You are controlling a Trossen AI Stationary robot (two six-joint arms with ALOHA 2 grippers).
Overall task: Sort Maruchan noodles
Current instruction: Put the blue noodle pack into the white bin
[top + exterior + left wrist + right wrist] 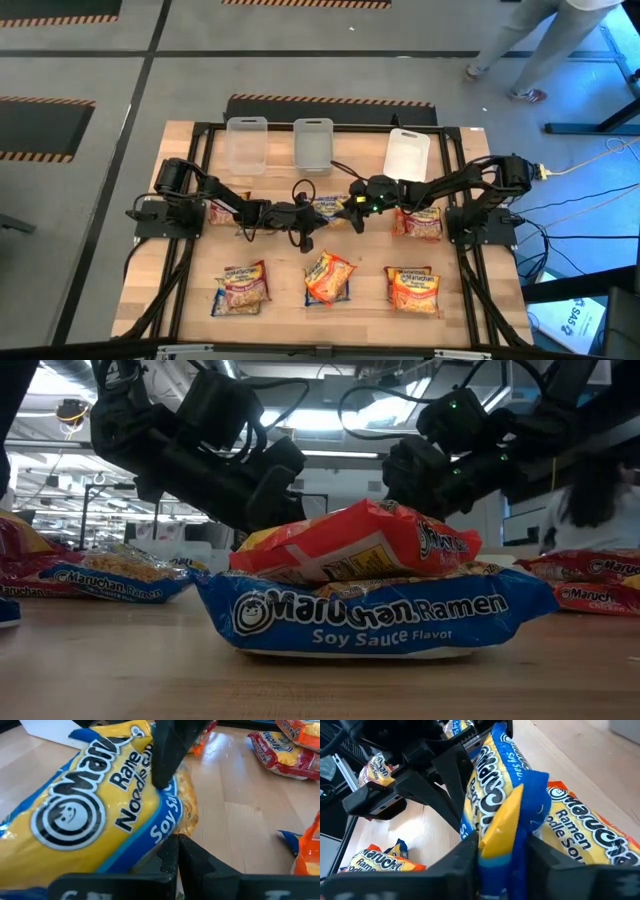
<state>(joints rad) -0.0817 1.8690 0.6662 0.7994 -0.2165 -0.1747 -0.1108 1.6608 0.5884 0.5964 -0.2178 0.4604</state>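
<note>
A blue-and-yellow Maruchan packet (pixel 328 207) is held off the table at its middle, between both arms. My left gripper (pixel 312 215) comes at it from the table's left and my right gripper (pixel 347 207) from the right; the left is shut on it and the right is still closing. Other packets lie flat on the table. A red one (pixel 214 211) is under the left arm and a red pile (pixel 418 223) is under the right arm. Near the front edge are a pink-and-blue pile (pixel 240 288), an orange packet on a blue one (pixel 360 545) and a red-orange pile (pixel 413 290). My left gripper has its two fingertips (pixel 176 851) closed together on the packet's blue side edge (pixel 162 827), coming level from the table's left. The packet is lifted clear and stands on edge in front of the fingers. My right gripper is closing on the packet's crumpled blue-and-yellow end (pixel 506 827) between its two fingers (pixel 465 857), level from the table's right. The end is folded and bunched in the gap, and the rest of the packet reaches away toward the left gripper.
Two clear tubs (pixel 247 143) (pixel 313 143) and a white lid or tray (pixel 407 155) stand along the table's far edge. A dark frame runs around the tabletop. A person (pixel 545 45) walks on the floor beyond the far right corner. Bare wood shows between the front piles.
</note>
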